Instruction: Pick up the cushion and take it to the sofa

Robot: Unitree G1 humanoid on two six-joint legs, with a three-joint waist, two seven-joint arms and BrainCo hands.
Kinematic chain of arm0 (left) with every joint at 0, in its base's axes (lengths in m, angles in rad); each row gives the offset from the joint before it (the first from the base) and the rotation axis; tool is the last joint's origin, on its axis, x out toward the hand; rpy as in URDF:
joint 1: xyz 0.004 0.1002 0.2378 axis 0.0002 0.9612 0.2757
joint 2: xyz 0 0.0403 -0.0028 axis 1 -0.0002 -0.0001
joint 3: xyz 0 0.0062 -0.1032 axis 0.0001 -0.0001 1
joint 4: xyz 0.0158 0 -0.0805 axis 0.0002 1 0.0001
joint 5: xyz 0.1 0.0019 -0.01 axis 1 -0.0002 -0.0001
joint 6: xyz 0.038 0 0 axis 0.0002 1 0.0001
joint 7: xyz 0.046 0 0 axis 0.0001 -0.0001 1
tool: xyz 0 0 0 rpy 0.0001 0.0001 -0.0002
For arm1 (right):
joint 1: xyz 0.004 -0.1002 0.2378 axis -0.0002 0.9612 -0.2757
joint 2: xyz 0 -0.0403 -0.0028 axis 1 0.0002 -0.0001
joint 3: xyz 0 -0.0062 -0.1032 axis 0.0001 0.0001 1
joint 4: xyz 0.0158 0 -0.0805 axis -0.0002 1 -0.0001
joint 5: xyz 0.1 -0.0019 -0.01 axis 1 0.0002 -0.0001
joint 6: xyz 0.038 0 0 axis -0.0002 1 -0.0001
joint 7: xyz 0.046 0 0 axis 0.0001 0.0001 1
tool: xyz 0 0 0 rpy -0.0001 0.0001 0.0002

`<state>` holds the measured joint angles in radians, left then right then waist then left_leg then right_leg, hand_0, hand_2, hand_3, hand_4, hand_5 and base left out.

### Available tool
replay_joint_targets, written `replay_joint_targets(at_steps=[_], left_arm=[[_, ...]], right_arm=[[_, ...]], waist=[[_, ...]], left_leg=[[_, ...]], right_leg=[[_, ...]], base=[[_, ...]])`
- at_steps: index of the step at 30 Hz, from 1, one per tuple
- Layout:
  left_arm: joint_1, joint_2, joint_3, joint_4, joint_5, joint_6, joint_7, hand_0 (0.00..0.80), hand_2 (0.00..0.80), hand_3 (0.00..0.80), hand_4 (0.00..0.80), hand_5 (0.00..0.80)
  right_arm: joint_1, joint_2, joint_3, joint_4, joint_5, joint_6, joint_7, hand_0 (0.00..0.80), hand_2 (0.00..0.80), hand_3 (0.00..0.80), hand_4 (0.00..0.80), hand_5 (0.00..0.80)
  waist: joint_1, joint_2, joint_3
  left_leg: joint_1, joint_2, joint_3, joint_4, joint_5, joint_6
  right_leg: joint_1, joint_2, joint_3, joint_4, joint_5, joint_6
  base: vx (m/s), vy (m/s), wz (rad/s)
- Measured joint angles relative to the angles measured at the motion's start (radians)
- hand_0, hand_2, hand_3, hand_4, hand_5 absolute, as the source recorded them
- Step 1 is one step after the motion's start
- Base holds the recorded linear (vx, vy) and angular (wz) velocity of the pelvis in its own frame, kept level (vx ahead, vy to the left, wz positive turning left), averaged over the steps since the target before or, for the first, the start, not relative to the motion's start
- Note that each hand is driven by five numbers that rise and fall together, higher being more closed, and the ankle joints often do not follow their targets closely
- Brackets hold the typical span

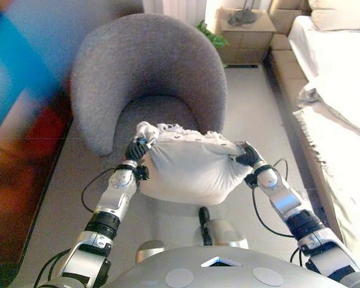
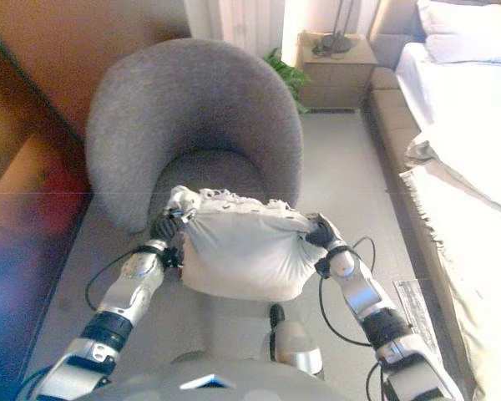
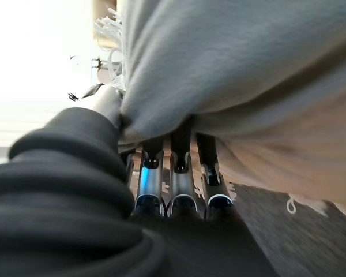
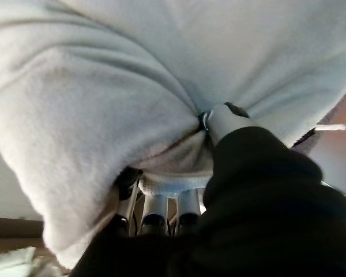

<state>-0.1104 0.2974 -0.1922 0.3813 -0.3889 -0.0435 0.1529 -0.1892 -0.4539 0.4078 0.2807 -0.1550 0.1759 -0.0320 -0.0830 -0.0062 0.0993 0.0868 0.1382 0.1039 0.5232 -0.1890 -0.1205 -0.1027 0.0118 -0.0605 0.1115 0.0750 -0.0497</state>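
A pale grey cushion [image 1: 189, 165] with a fringed top edge hangs in the air between my two hands, just in front of the grey round armchair [image 1: 147, 72]. My left hand [image 1: 136, 150] is shut on the cushion's left corner, and my right hand [image 1: 247, 156] is shut on its right corner. In the left wrist view the fingers [image 3: 176, 173] curl into the cushion's cloth [image 3: 248, 69]. In the right wrist view the fingers [image 4: 155, 210] and thumb pinch a fold of the cushion [image 4: 104, 86]. The chair's seat [image 1: 153, 111] lies just behind the cushion.
A bed with white bedding [image 1: 339, 90] runs along the right side. A wooden nightstand [image 1: 245, 36] with a lamp base stands at the back, with a green plant [image 1: 211, 36] beside it. A dark cabinet or wall [image 1: 24, 168] is on the left.
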Motion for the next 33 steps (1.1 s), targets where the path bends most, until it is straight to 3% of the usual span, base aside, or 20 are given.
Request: replay_joint_targets(at_steps=[1, 4, 6, 8, 10, 11, 14, 16, 17, 19, 20, 22, 23, 28, 30, 33], left_arm=[[-0.002, -0.002, 0.000, -0.008, 0.000, 0.000, 0.004, 0.800, 0.800, 0.800, 0.800, 0.800], [-0.008, -0.011, -0.005, -0.052, 0.001, 0.000, 0.001, 0.800, 0.800, 0.800, 0.800, 0.800], [-0.010, -0.002, -0.004, -0.055, 0.000, 0.000, 0.001, 0.800, 0.800, 0.800, 0.800, 0.800], [-0.022, 0.008, -0.004, -0.055, 0.000, 0.000, 0.000, 0.800, 0.800, 0.800, 0.800, 0.800], [-0.045, 0.013, -0.004, -0.055, -0.001, 0.001, 0.001, 0.800, 0.800, 0.800, 0.800, 0.800], [-0.059, 0.016, -0.007, -0.055, -0.011, 0.004, 0.004, 0.800, 0.800, 0.800, 0.800, 0.800], [-0.115, 0.019, -0.027, -0.049, -0.038, 0.009, 0.028, 0.800, 0.800, 0.800, 0.800, 0.800], [-0.127, 0.018, -0.027, -0.049, -0.038, 0.009, 0.045, 0.800, 0.800, 0.800, 0.800, 0.800], [-0.128, 0.014, -0.026, -0.050, -0.038, 0.009, 0.047, 0.800, 0.800, 0.800, 0.800, 0.800], [-0.147, 0.030, -0.017, -0.057, -0.038, 0.010, 0.053, 0.800, 0.800, 0.800, 0.800, 0.800], [-0.148, 0.038, -0.012, -0.069, -0.039, 0.010, 0.055, 0.800, 0.800, 0.800, 0.800, 0.800], [-0.148, 0.038, -0.002, -0.095, -0.038, 0.011, 0.054, 0.800, 0.800, 0.800, 0.800, 0.800], [-0.148, 0.041, 0.002, -0.108, -0.038, 0.012, 0.056, 0.800, 0.800, 0.800, 0.800, 0.800], [-0.153, 0.057, 0.021, -0.145, -0.036, 0.013, 0.074, 0.800, 0.800, 0.800, 0.800, 0.800], [-0.156, 0.056, 0.022, -0.145, -0.036, 0.013, 0.083, 0.800, 0.800, 0.800, 0.800, 0.800], [-0.159, 0.056, 0.023, -0.142, -0.033, 0.018, 0.083, 0.800, 0.800, 0.800, 0.800, 0.800]], right_arm=[[-0.006, -0.006, 0.000, -0.001, -0.004, -0.003, 0.000, 0.800, 0.800, 0.800, 0.800, 0.800], [-0.007, -0.042, -0.002, -0.008, -0.008, -0.010, 0.003, 0.800, 0.800, 0.800, 0.800, 0.800], [-0.030, -0.051, -0.003, -0.021, -0.008, -0.012, 0.010, 0.800, 0.800, 0.800, 0.800, 0.800], [-0.076, -0.068, -0.004, -0.022, -0.007, -0.007, 0.029, 0.800, 0.800, 0.800, 0.800, 0.800], [-0.122, -0.082, -0.004, -0.022, -0.005, 0.011, 0.050, 0.800, 0.800, 0.800, 0.800, 0.800], [-0.144, -0.087, -0.004, -0.022, 0.009, 0.025, 0.055, 0.800, 0.800, 0.800, 0.800, 0.800], [-0.198, -0.110, -0.003, -0.017, 0.023, 0.056, 0.067, 0.800, 0.800, 0.800, 0.800, 0.800], [-0.210, -0.112, -0.003, -0.019, 0.024, 0.061, 0.068, 0.800, 0.800, 0.800, 0.800, 0.800], [-0.210, -0.117, -0.003, -0.026, 0.028, 0.065, 0.070, 0.800, 0.800, 0.800, 0.800, 0.800], [-0.209, -0.113, -0.004, -0.049, 0.032, 0.066, 0.078, 0.800, 0.800, 0.800, 0.800, 0.800], [-0.209, -0.114, -0.004, -0.063, 0.032, 0.066, 0.086, 0.800, 0.800, 0.800, 0.800, 0.800], [-0.209, -0.116, -0.013, -0.070, 0.032, 0.065, 0.090, 0.800, 0.800, 0.800, 0.800, 0.800], [-0.209, -0.114, -0.013, -0.070, 0.032, 0.064, 0.093, 0.800, 0.800, 0.800, 0.800, 0.800], [-0.211, -0.109, -0.013, -0.080, 0.050, 0.054, 0.127, 0.800, 0.800, 0.800, 0.800, 0.800], [-0.219, -0.109, -0.014, -0.082, 0.050, 0.054, 0.127, 0.800, 0.800, 0.800, 0.800, 0.800], [-0.222, -0.100, -0.017, -0.082, 0.050, 0.060, 0.123, 0.800, 0.800, 0.800, 0.800, 0.800]], waist=[[0.008, -0.005, 0.000], [0.012, -0.063, 0.011], [0.018, -0.077, 0.009], [0.020, -0.078, 0.010], [0.027, -0.077, 0.015], [0.028, -0.071, 0.018], [0.063, -0.044, 0.035], [0.073, -0.012, 0.038], [0.072, 0.019, 0.027], [0.072, 0.001, 0.033], [0.072, -0.002, 0.034], [0.074, 0.013, 0.046], [0.080, 0.010, 0.051], [0.126, -0.007, 0.067], [0.132, -0.011, 0.071], [0.140, -0.001, 0.082]], left_leg=[[-0.026, -0.002, -0.009, 0.067, 0.052, -0.002], [-0.126, -0.006, -0.016, 0.163, 0.065, 0.012], [-0.171, -0.005, -0.023, 0.089, 0.066, 0.014], [-0.194, -0.006, -0.025, -0.068, 0.076, 0.021], [-0.209, -0.003, -0.029, -0.216, 0.105, 0.035], [-0.215, -0.002, -0.037, -0.295, 0.138, 0.022], [-0.227, -0.003, -0.061, -0.480, 0.229, 0.008], [-0.231, -0.009, -0.055, -0.529, 0.238, 0.010], [-0.214, -0.016, -0.050, -0.552, 0.222, 0.010], [-0.198, -0.054, -0.016, -0.592, 0.254, 0.014], [-0.197, -0.062, 0.013, -0.598, 0.281, 0.020], [-0.173, -0.080, 0.045, -0.608, 0.359, 0.087], [-0.160, -0.094, 0.048, -0.608, 0.372, 0.102], [-0.131, -0.139, 0.044, -0.596, 0.361, 0.129], [-0.133, -0.132, 0.033, -0.596, 0.357, 0.133], [-0.128, -0.124, 0.035, -0.590, 0.348, 0.146]], right_leg=[[0.016, -0.003, -0.007, -0.005, -0.013, -0.012], [0.088, -0.020, -0.007, -0.058, -0.025, -0.028], [0.122, -0.016, -0.013, -0.087, -0.028, -0.034], [0.155, -0.016, -0.017, -0.128, -0.030, -0.036], [0.181, -0.018, -0.017, -0.148, -0.034, -0.029], [0.196, -0.018, -0.014, -0.156, -0.046, -0.025], [0.223, -0.021, 0.022, -0.155, -0.068, 0.006], [0.245, -0.033, 0.042, -0.152, -0.093, 0.046], [0.242, -0.033, 0.053, -0.146, -0.112, 0.073], [0.231, -0.051, 0.069, -0.118, -0.134, 0.106], [0.239, -0.050, 0.061, -0.116, -0.149, 0.102], [0.270, -0.072, 0.054, -0.126, -0.164, 0.123], [0.277, -0.087, 0.058, -0.121, -0.179, 0.132], [0.261, -0.127, 0.070, -0.032, -0.228, 0.150], [0.230, -0.123, 0.049, 0.032, -0.236, 0.156], [0.088, -0.118, 0.025, 0.325, -0.246, 0.168]], base=[[0.204, -0.106, -0.35], [0.153, 0.017, -0.01], [0.161, 0.101, 0.04], [0.173, 0.111, 0.08], [0.235, 0.124, 0.06], [0.271, 0.113, 0.09], [0.248, 0.088, -0.22], [0.247, 0.101, -0.35], [0.269, 0.120, -0.27], [0.263, 0.126, -0.17], [0.245, 0.123, 0.03], [0.274, 0.139, 0.09], [0.304, 0.167, -0.07], [0.230, 0.139, -0.11], [0.216, 0.233, -0.05], [0.214, 0.254, -0.03]])
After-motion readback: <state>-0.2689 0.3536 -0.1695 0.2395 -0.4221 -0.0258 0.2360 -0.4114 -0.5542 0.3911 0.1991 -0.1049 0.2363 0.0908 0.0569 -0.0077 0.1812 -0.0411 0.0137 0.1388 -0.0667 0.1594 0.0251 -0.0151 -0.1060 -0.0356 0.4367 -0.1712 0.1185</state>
